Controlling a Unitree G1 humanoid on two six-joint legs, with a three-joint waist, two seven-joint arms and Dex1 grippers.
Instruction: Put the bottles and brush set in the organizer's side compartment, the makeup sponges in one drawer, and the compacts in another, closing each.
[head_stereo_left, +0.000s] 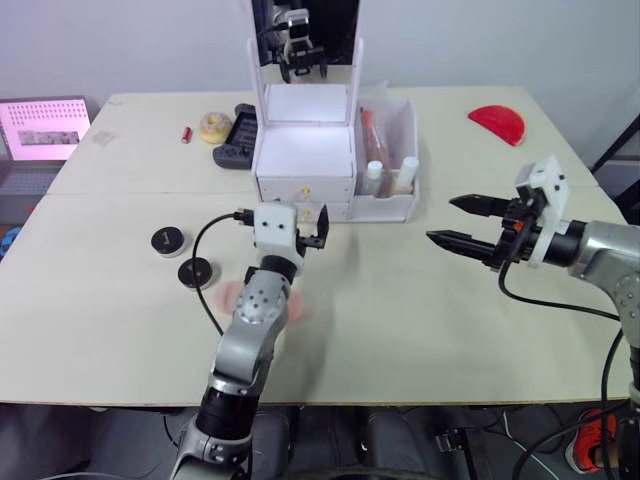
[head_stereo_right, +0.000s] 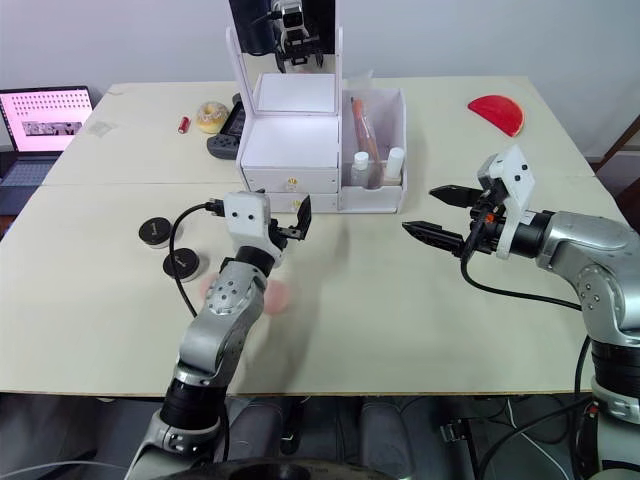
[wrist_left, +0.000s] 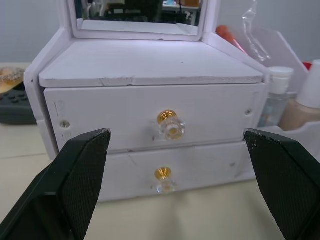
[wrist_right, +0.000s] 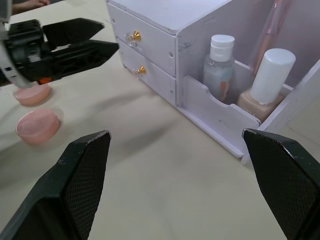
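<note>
The white organizer (head_stereo_left: 305, 160) stands at the back of the desk (head_stereo_left: 400, 310) with both drawers shut; two bottles (wrist_right: 220, 62) and the brush set (head_stereo_left: 372, 140) sit in its side part. The left gripper (head_stereo_left: 312, 235) is wide open and empty, just in front of the drawers; the right gripper (head_stereo_left: 462, 222) is wide open and empty too, off to the side. Two pink sponges (wrist_right: 37, 125) lie on the desk near the left arm; two black compacts (head_stereo_left: 168, 240) lie further left.

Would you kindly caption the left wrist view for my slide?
Open left gripper faces the organizer's two shut drawers.
</note>
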